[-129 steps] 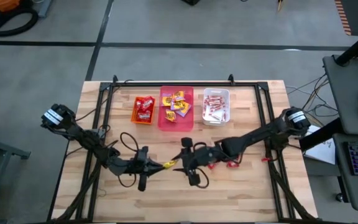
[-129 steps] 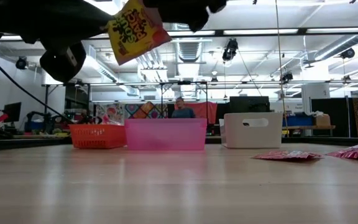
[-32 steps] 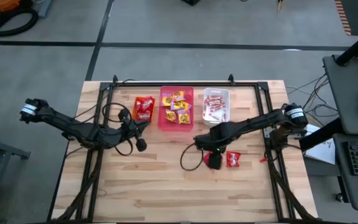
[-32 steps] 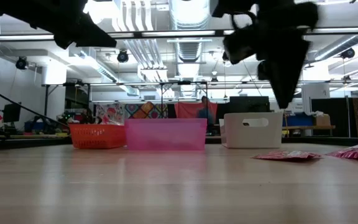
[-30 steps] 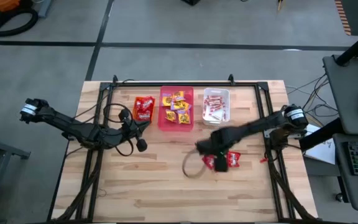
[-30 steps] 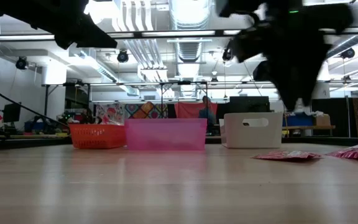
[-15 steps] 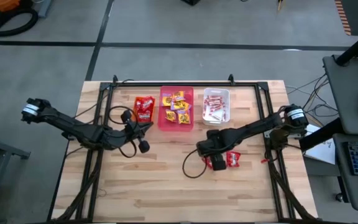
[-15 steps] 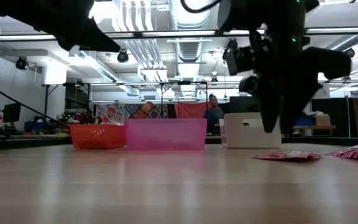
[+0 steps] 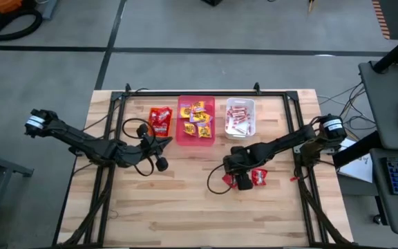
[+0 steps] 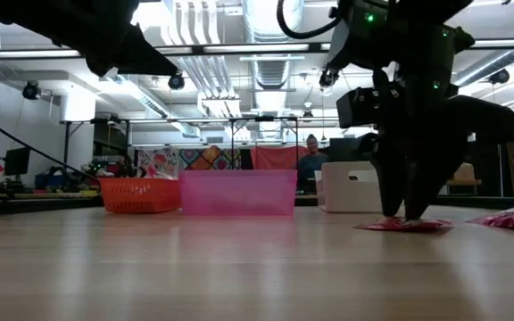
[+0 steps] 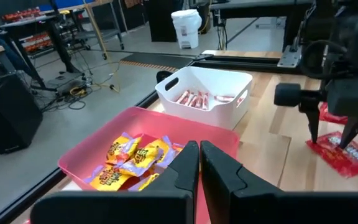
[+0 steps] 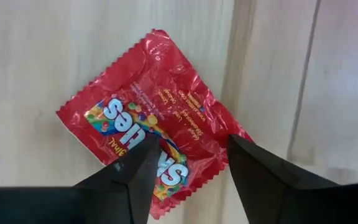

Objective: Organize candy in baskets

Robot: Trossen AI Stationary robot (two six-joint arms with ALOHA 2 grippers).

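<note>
We are seeing our right gripper (image 12: 188,163) now lowered onto a red candy packet (image 12: 151,121) on the table (image 9: 185,207), where a second ago it was hanging higher above it. Its fingers are about half open, straddling the packet's near corner. A second red packet (image 9: 260,177) is lying just to its right. Our left gripper (image 11: 199,163), fingers pressed together, has drifted slightly right and is hovering near the pink basket (image 9: 196,135). The orange basket (image 9: 160,121) and white basket (image 9: 240,117) are sitting at the table's far edge.
</note>
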